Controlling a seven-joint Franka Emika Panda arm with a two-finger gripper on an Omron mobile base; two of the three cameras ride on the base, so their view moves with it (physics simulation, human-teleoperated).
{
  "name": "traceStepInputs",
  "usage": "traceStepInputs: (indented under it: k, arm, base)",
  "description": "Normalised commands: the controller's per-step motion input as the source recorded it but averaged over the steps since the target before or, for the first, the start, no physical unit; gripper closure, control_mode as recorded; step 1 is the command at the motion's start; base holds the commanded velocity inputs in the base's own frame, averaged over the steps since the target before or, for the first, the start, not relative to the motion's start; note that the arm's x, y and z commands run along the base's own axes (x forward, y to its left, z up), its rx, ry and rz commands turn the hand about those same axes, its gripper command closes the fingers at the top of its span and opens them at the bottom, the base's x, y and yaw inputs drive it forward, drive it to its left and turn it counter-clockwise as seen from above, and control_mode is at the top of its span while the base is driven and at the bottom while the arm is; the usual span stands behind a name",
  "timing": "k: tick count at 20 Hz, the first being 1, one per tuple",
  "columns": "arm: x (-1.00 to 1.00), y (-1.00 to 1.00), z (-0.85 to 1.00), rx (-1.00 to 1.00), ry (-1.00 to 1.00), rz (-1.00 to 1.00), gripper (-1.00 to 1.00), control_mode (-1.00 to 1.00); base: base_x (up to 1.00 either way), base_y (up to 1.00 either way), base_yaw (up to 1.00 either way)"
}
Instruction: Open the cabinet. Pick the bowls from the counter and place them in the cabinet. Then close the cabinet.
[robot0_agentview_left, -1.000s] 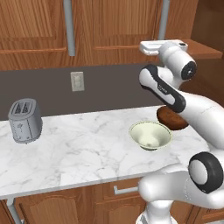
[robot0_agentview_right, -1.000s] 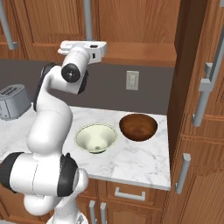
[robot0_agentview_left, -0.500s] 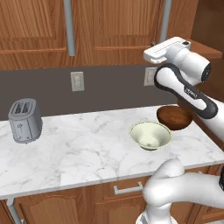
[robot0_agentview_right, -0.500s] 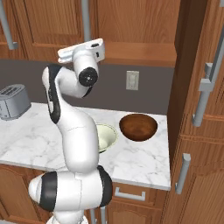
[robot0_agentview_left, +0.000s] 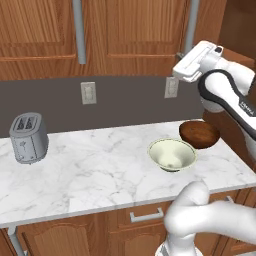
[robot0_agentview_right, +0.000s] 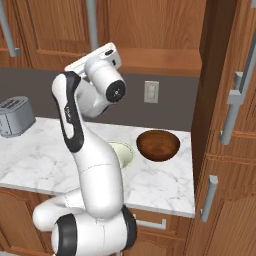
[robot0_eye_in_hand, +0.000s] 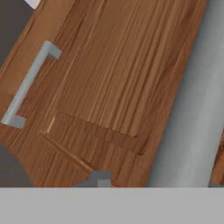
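On the counter (robot0_agentview_left: 100, 170), a white marble slab, the 2 bowls sit side by side toward its right end: the cream bowl (robot0_agentview_left: 172, 155) nearer, the dark brown bowl (robot0_agentview_left: 199, 134) just behind and to its right, the two almost touching. A grey toaster (robot0_agentview_left: 29, 137) stands well apart at the far left. Farther back, 2 wall outlets (robot0_agentview_left: 88, 92) are set in the dark backsplash. Above, the cabinet (robot0_agentview_left: 135, 35) has its left wooden door closed and the right one slightly open. The gripper (robot0_agentview_left: 184, 64) is raised to the lower end of the right door's grey bar handle (robot0_agentview_left: 191, 27); whether its fingers are apart or clamped cannot be told. Through the hand camera, that handle (robot0_eye_in_hand: 192, 113) runs close alongside the wood panel.
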Motion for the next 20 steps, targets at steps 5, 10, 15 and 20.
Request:
traceStepInputs:
  k: [5, 10, 15, 20]
  arm:
    - [-1.00, 1.00, 0.27, -0.10, -0.25, -0.04, 1.00, -1.00]
    - [-1.00, 1.00, 0.28, -0.11, -0.21, -0.08, 1.00, -1.00]
    - [-1.00, 1.00, 0.14, -0.11, -0.07, -0.09, 1.00, -1.00]
    - [-1.00, 1.00, 0.04, -0.08, 0.00, -0.12, 1.00, -1.00]
  base:
    - [0.00, 0.00, 0.00]
    - [0.00, 0.00, 0.00]
    - [0.00, 0.00, 0.00]
    - [0.00, 0.00, 0.00]
